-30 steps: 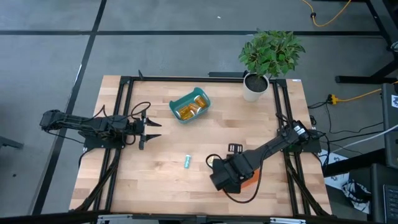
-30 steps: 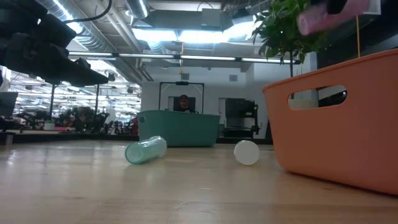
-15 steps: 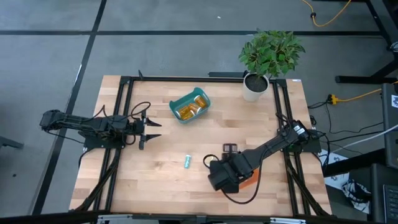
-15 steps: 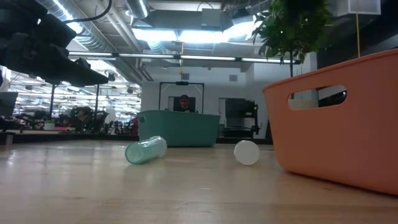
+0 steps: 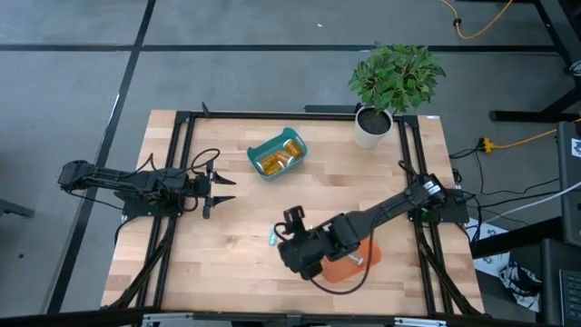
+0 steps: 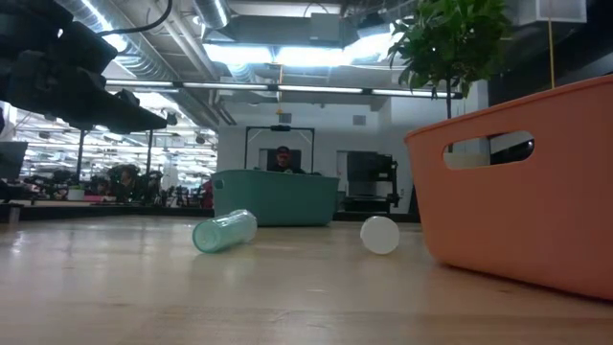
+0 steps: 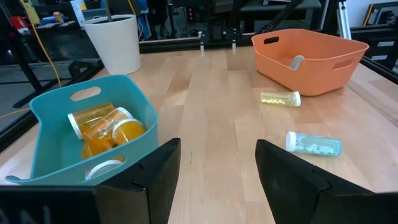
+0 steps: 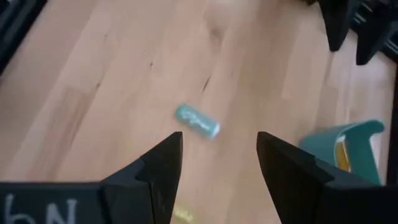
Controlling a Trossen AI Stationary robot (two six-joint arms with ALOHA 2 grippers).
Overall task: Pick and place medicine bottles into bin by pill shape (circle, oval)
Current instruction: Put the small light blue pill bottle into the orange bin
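- Your right hand (image 5: 292, 218) hangs over the middle of the counter (image 5: 236, 263), fingers spread wide and gripping nothing; in its wrist view the teal bottle (image 8: 197, 121) lies between and beyond the two fingers.
- That teal bottle (image 5: 273, 237) lies on its side on the bare wood, just beside the right hand and clear of both bins.
- A yellow bottle (image 7: 280, 98) with a white cap lies on its side near the orange bin (image 7: 311, 59), between that bin and the teal bottle (image 7: 313, 144).
- One pale bottle (image 7: 298, 61) rests inside the orange bin.
- Several amber bottles (image 7: 102, 127) with white caps sit in the teal bin (image 5: 277, 153) at the far side of the counter.
- Your left hand (image 5: 221, 189) waits over the left part of the counter, fingers apart and empty, pointing toward the middle.
- A potted plant (image 5: 392, 86) stands at the far right corner.
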